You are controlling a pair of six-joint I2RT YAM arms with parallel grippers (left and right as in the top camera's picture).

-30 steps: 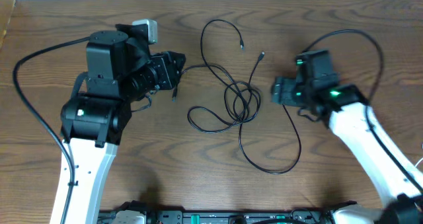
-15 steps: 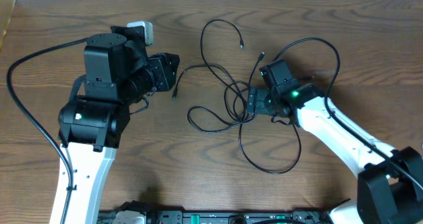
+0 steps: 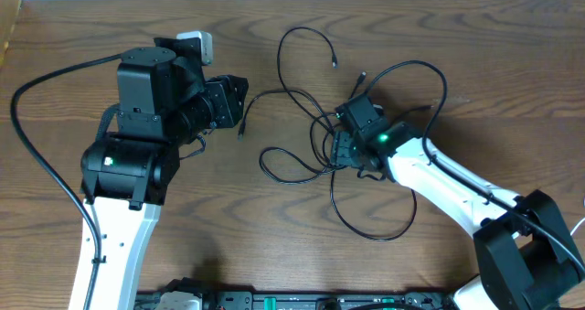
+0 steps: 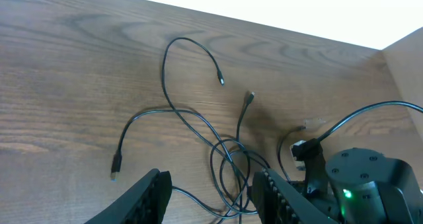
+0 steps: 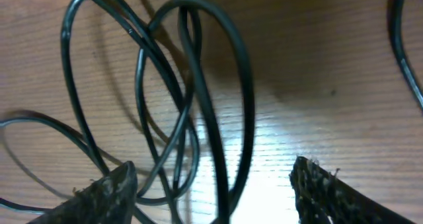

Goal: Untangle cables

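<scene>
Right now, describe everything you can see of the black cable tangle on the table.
The black cables are thin, flexible cords lying on the wooden table, crossing in overlapping loops at the middle. Loose runs fan out: one arcs toward the far edge, one sweeps in a wide loop toward the near edge, one trails toward the left gripper. Four small plug ends show. The right gripper straddles the knot's loops with jaws open; whether it touches a cord cannot be told.
</scene>
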